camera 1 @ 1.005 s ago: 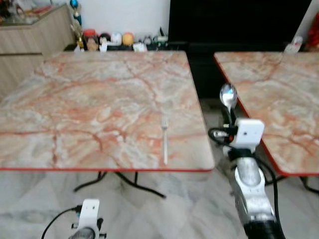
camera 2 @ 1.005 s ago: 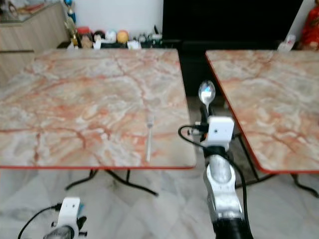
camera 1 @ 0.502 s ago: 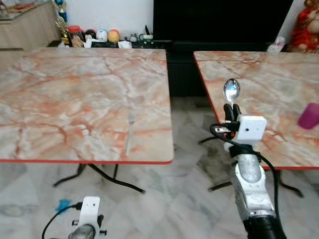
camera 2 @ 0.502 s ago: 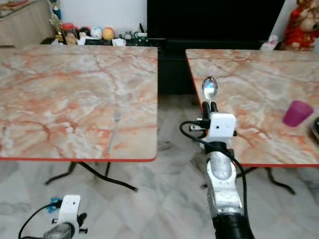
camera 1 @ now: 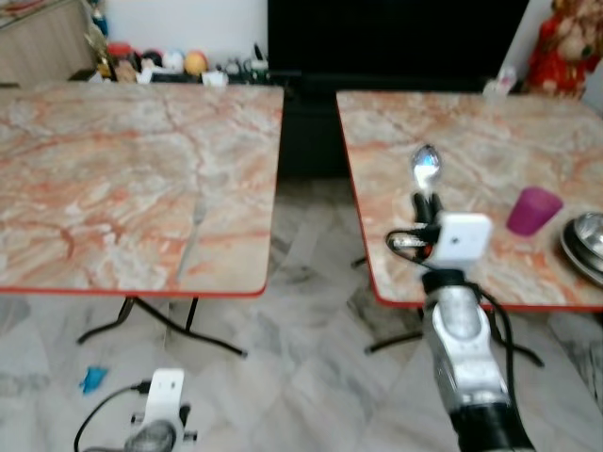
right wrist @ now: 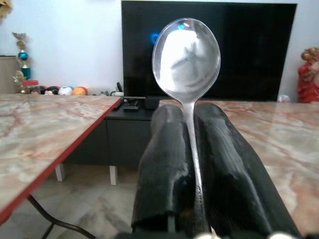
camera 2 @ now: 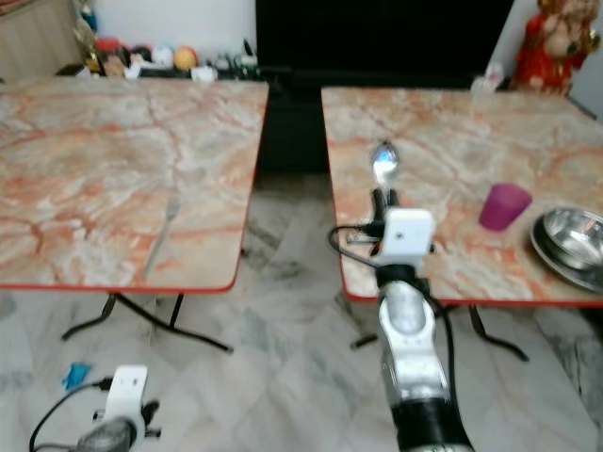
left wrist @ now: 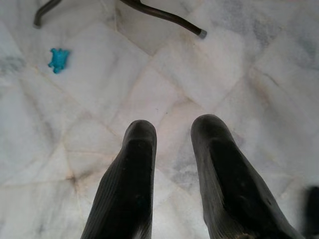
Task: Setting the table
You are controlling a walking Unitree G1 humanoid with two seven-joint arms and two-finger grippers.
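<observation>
Nearest, at about ten o'clock, the left hand (left wrist: 172, 144) hangs low over the pale tiled floor (left wrist: 199, 74) with its two black fingers apart and nothing between them, a small blue scrap (camera 1: 92, 379) lying on the tiles just beyond it. Further out, at about one o'clock, the right hand (camera 1: 426, 201) is clamped on the handle of a spoon (camera 1: 426, 168), bowl upright, raised over the near edge of the right desk (camera 1: 471, 141). On that desk toward two o'clock stand a purple cup (camera 1: 533, 209) and a steel bowl (camera 1: 586, 243), while a fork (camera 1: 189, 241) lies on the left desk (camera 1: 113, 160) at eleven o'clock.
</observation>
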